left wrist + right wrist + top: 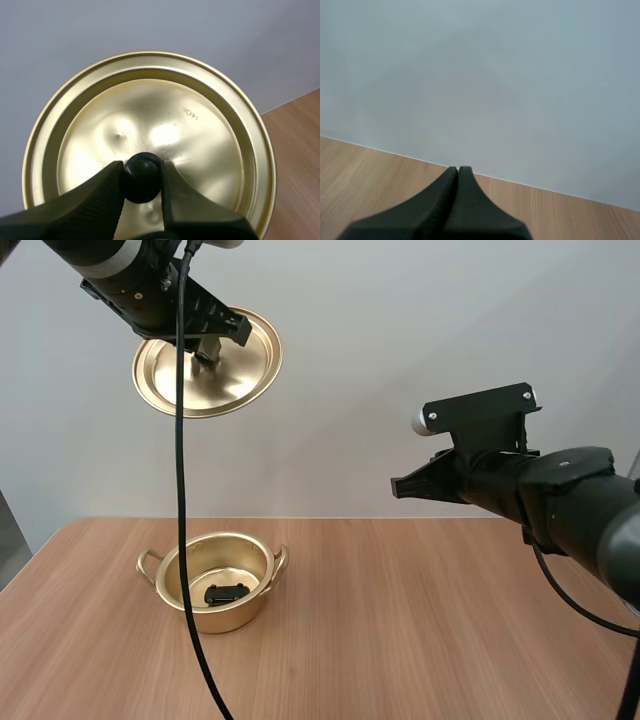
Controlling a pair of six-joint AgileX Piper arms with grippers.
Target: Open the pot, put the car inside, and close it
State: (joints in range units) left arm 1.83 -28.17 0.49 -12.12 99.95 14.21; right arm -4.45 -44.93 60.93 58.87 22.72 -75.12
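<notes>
Your left gripper (pixel 141 166) is closed narrowly on the round black knob (pixel 142 184) of the gold lid (pixel 200 115). It holds the lid tilted, high above the wooden table (pixel 420 620). The lid is shiny metal with ringed ridges and slight dents. Your right gripper (pixel 458 172) has its fingers pressed together as one dark wedge, holding nothing, raised over the table. The small black car (pixel 227 593) lies inside the open, two-handled gold pot (pixel 240 618), which stands below the lid.

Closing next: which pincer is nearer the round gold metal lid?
Left. The left pincer grips the round gold metal lid by its black knob; the right pincer, shut and empty, hangs lower, off to the right.
</notes>
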